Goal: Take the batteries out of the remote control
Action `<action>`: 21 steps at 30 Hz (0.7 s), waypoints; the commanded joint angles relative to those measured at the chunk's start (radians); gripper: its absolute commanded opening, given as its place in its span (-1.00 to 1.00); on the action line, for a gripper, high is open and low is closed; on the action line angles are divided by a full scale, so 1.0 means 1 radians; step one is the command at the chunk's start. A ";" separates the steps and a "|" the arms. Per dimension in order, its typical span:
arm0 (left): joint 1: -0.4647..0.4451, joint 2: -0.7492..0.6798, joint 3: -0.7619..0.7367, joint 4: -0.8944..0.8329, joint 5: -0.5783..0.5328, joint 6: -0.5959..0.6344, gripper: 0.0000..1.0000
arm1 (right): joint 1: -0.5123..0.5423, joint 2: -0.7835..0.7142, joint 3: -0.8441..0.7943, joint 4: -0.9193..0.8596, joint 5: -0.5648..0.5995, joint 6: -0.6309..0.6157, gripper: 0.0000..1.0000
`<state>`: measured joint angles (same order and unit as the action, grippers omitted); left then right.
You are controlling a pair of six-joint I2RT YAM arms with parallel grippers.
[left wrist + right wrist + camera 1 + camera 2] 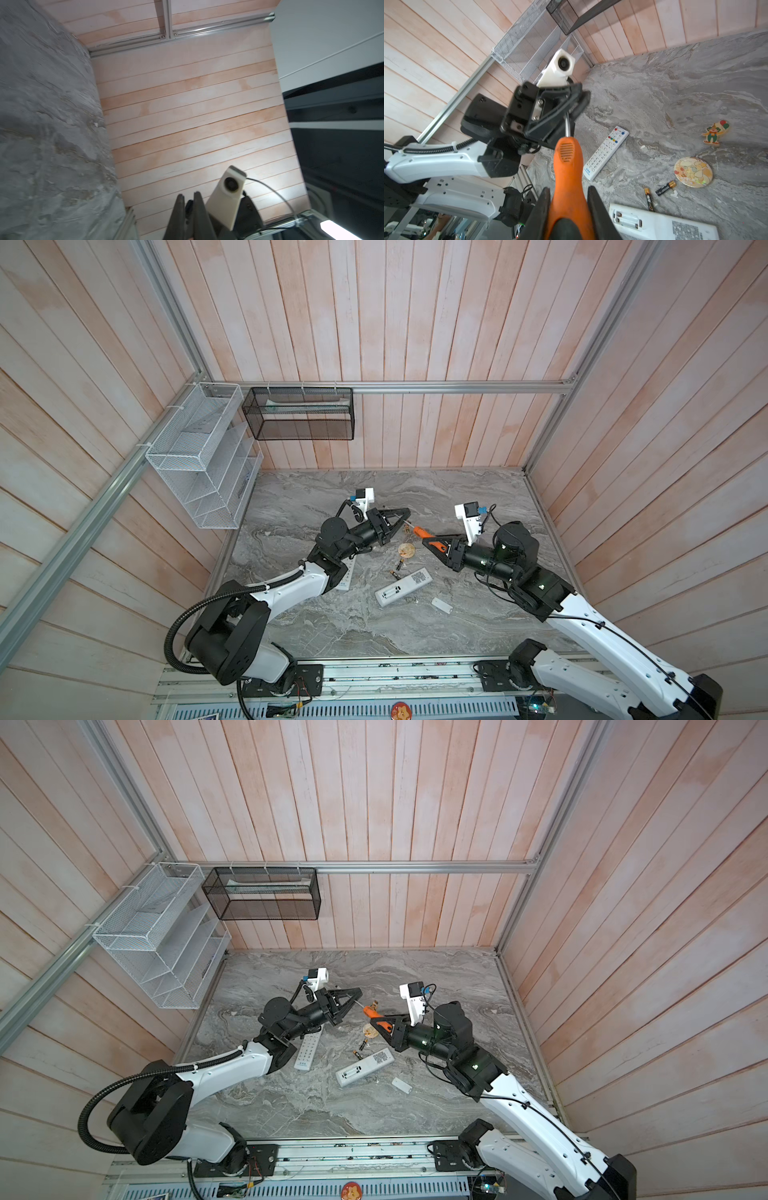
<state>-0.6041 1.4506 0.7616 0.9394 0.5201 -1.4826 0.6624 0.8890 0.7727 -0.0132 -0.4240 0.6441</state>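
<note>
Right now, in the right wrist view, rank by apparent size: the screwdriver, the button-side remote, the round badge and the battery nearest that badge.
Largest to smallest:
1. screwdriver, though it sits closest to the camera, so its lead says little about true size
2. button-side remote
3. round badge
4. battery

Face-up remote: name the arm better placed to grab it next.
Left, probably: the face-up remote lies under its forearm. The right gripper grips the orange-handled screwdriver farther off, though the left gripper pinches its shaft.
</note>
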 commanded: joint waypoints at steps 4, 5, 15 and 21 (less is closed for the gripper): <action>0.012 -0.011 0.016 -0.088 0.008 0.142 -1.00 | -0.005 0.015 0.036 -0.077 0.018 -0.009 -0.57; 0.017 -0.015 0.022 -0.117 0.020 0.159 -1.00 | -0.006 0.021 0.055 -0.124 0.015 -0.030 -0.28; 0.041 -0.021 0.179 -0.604 0.185 0.479 -1.00 | -0.063 0.266 0.349 -0.621 -0.094 -0.284 0.64; 0.043 -0.026 0.200 -0.664 0.204 0.524 -1.00 | -0.023 0.348 0.389 -0.611 -0.126 -0.302 0.55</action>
<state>-0.5655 1.4425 0.9226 0.3393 0.6868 -1.0302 0.6147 1.2171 1.1183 -0.5617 -0.5087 0.3893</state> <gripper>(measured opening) 0.065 0.781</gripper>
